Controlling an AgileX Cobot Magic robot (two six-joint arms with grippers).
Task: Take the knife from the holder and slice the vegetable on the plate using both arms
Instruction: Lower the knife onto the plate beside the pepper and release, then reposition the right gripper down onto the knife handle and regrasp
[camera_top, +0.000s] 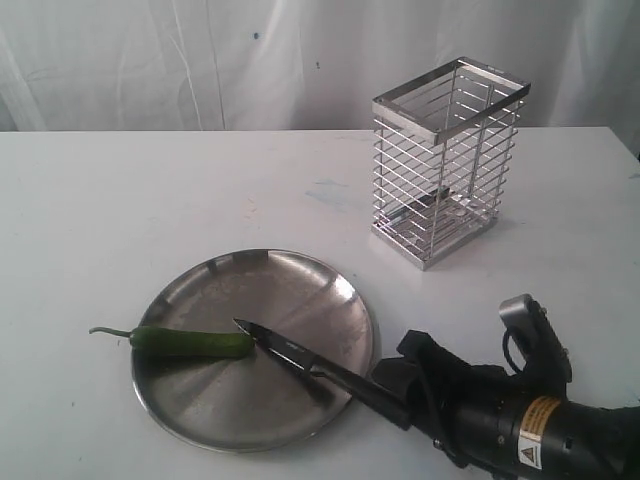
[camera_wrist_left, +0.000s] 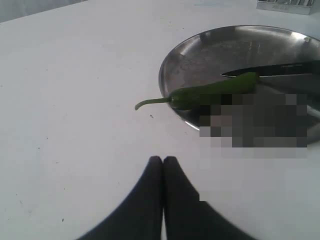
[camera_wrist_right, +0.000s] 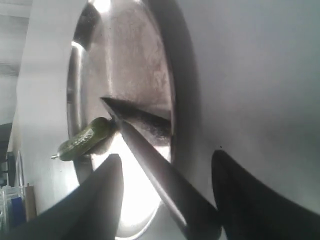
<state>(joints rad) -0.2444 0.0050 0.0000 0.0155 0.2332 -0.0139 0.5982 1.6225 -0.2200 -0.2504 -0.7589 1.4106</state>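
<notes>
The green chili, the vegetable (camera_top: 190, 343), lies across the left rim of the steel plate (camera_top: 250, 290). Beside its right end rests the tip of the knife (camera_top: 290, 355), whose blade lies on the plate and whose black handle runs off the rim toward my right gripper (camera_top: 400, 368). In the right wrist view that gripper (camera_wrist_right: 166, 155) is open, its fingers (camera_wrist_right: 100, 195) wide apart with the knife (camera_wrist_right: 145, 150) between them, the handle near one finger. My left gripper (camera_wrist_left: 163, 159) is shut, empty, low over the bare table, short of the chili (camera_wrist_left: 210, 91) and plate (camera_wrist_left: 225, 45).
The chrome wire holder (camera_top: 447, 160) stands upright at the back right, beyond the plate. A white backdrop hangs behind the white table (camera_top: 120, 200). The left arm does not show in the exterior view.
</notes>
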